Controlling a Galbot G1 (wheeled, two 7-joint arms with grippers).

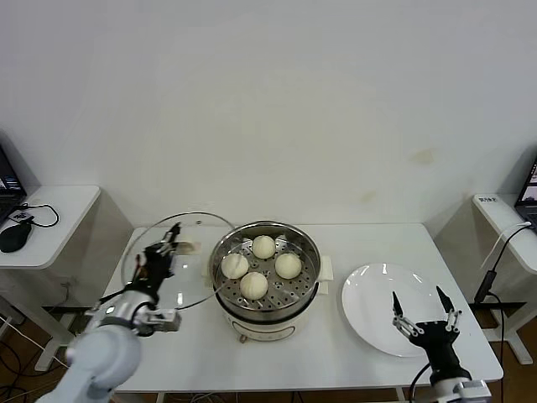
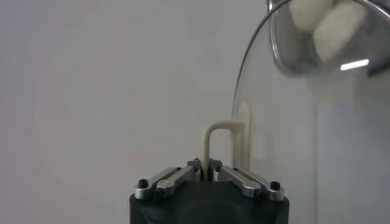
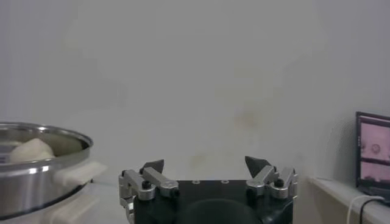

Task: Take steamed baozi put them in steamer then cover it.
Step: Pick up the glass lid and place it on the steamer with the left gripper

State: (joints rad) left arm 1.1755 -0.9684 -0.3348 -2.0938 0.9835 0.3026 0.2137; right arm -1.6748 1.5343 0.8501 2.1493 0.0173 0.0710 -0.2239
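Several cream-white steamed baozi (image 1: 263, 246) lie in the shiny steamer (image 1: 312, 254) on its white pot base at the table's middle. Just left of it the clear glass cover (image 1: 201, 269) is held up, roughly flat. My left gripper (image 1: 168, 248) is shut on the cover's cream handle (image 2: 210, 141), seen between the closed jaws of the left gripper (image 2: 205, 165). Through the cover (image 2: 274, 128) the steamer (image 2: 283, 52) and baozi (image 2: 332, 27) show. My right gripper (image 1: 417, 295) hangs open over a white plate (image 1: 369, 294), nothing between its fingers. The right gripper (image 3: 205, 163) faces the wall, with the steamer (image 3: 36, 176) off to one side.
The white plate lies bare at the right of the white table (image 1: 201, 353). A side table with a black mouse (image 1: 14, 236) stands at far left. Another side table (image 1: 502, 220) with cables stands at far right, near a monitor (image 3: 373, 152).
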